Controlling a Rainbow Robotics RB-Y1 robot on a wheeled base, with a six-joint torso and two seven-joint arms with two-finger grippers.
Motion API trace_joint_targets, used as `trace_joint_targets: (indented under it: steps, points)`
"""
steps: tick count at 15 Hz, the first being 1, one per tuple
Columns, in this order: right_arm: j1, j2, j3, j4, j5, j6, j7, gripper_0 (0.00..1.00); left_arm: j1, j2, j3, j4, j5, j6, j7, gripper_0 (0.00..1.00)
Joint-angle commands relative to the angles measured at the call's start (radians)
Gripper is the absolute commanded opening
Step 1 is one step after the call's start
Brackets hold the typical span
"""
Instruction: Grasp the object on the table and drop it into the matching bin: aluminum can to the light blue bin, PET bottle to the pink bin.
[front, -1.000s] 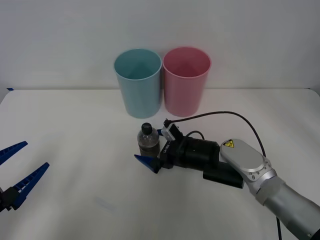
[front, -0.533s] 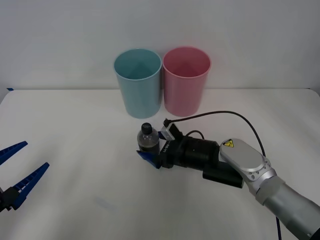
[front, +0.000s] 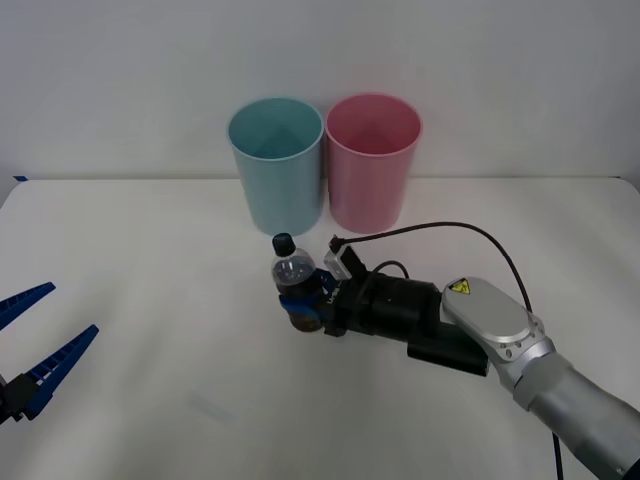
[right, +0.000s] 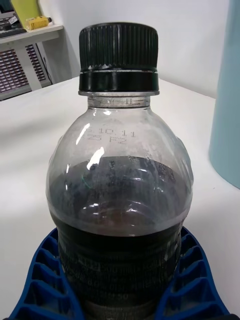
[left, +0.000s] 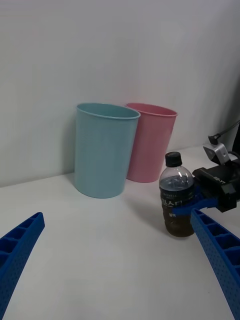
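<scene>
1. The right claw (front: 303, 300) has its blue ribbed fingers (right: 47, 280) clamped around the lower body of the small clear plastic bottle of dark brown liquid with a black screw cap (front: 293, 283).
2. That bottle tilts a little, its cap leaning toward the robot's left, in front of the two buckets and near the middle of the wide white tabletop (front: 150, 250). Its base touches the surface.
3. The tall pale blue-teal plastic bucket (front: 276, 165) and the tall pink plastic bucket (front: 372, 161) stand upright side by side at the far edge, just about touching, blue to the robot's left of pink.
4. The left claw (front: 28, 342) hangs over the near left of the tabletop, well apart from the bottle, its blue fingers spread wide and holding nothing.
</scene>
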Motion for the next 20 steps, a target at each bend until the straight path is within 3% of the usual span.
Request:
trace_joint_targets:
  steps: [1, 4, 7, 13, 20]
  points:
    - [0.036, -0.040, 0.000, -0.075, -0.032, 0.007, -0.003, 0.00, 0.000, 0.000, 0.000, 0.000, 0.000, 0.000, 0.000, 1.00]
    - [0.096, -0.095, -0.023, -0.170, -0.079, -0.004, -0.006, 0.00, 0.000, 0.000, 0.000, 0.000, 0.000, 0.000, 0.000, 1.00]
    - [0.178, -0.123, -0.104, -0.250, -0.122, -0.028, -0.002, 0.00, 0.000, 0.000, 0.000, 0.000, 0.000, 0.000, 0.000, 1.00]
    - [0.323, -0.100, -0.316, -0.371, -0.178, -0.152, 0.000, 0.00, 0.000, 0.000, 0.000, 0.000, 0.000, 0.000, 0.000, 1.00]
    - [0.439, -0.106, -0.470, -0.565, -0.222, -0.177, -0.091, 0.00, 0.000, 0.000, 0.000, 0.000, 0.000, 0.000, 0.000, 1.00]
